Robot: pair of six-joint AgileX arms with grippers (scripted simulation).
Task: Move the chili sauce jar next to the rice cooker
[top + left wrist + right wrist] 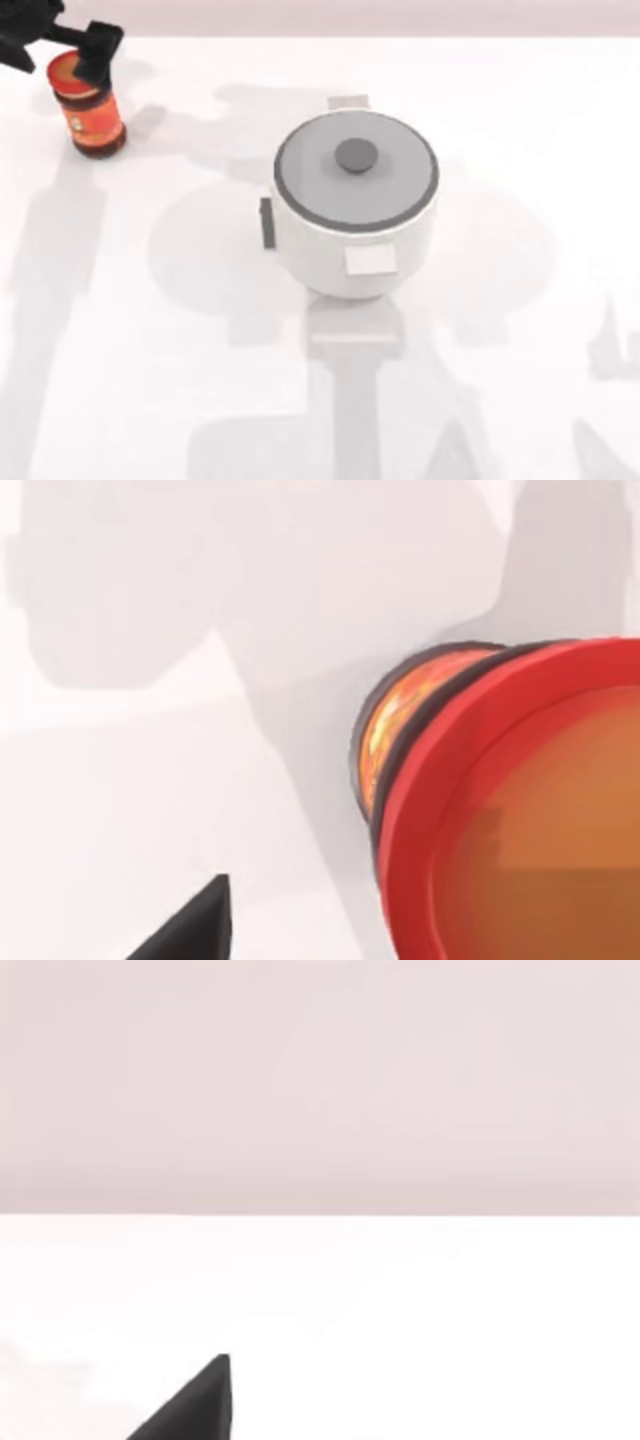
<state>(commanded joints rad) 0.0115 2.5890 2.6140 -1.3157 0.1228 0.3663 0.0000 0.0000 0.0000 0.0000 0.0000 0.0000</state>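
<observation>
The chili sauce jar stands upright at the table's far left, with an orange-red lid and a red-orange label. It is well apart from the rice cooker, the big white pot with a grey lid and knob at the table's middle. My left gripper hangs open just over the jar's lid, one finger on each side. In the left wrist view the jar fills the right side. One dark fingertip shows with bare table between it and the lid; the other finger is hidden. My right gripper is out of the top view; its wrist view shows one fingertip.
The white table carries only arm shadows around the cooker. The cooker's dark side tab faces the left, toward the jar. The table's far edge lies just behind both objects.
</observation>
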